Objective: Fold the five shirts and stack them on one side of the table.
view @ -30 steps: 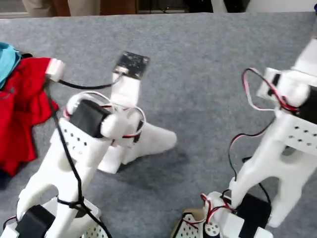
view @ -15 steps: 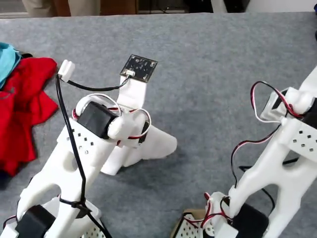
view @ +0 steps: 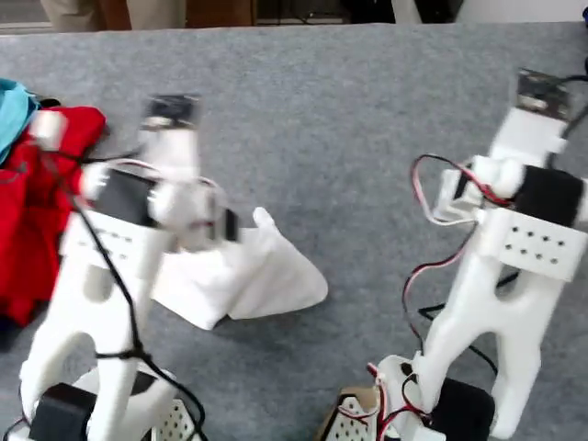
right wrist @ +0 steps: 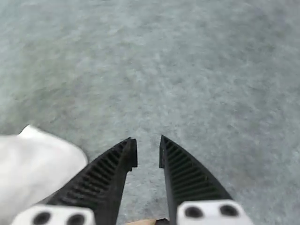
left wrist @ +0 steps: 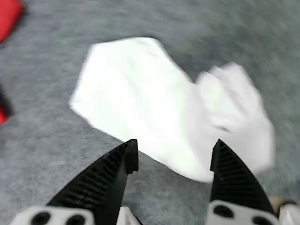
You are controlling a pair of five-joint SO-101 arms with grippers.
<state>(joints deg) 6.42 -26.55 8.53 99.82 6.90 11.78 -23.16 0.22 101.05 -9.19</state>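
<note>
A crumpled white shirt [view: 243,280] lies on the grey table in front of the left arm [view: 119,239]. In the left wrist view my left gripper [left wrist: 176,152] hangs open just above the white shirt [left wrist: 154,108], with nothing between its black fingers [left wrist: 112,173]. A red shirt [view: 37,211] is bunched at the table's left edge, and a teal shirt [view: 11,106] lies behind it. My right gripper [right wrist: 146,140] is over bare table with a narrow gap between its fingers and holds nothing. The white shirt [right wrist: 33,164] shows off to its side.
The right arm [view: 528,230] stands at the right side of the grey felt table [view: 367,119]. A corner of the red shirt [left wrist: 9,14] shows in the left wrist view. Both arm bases and their cables crowd the front edge.
The left arm has swung to the left, uncovering more of the white shirt. The right arm has turned, and its wrist camera now points toward the back.
</note>
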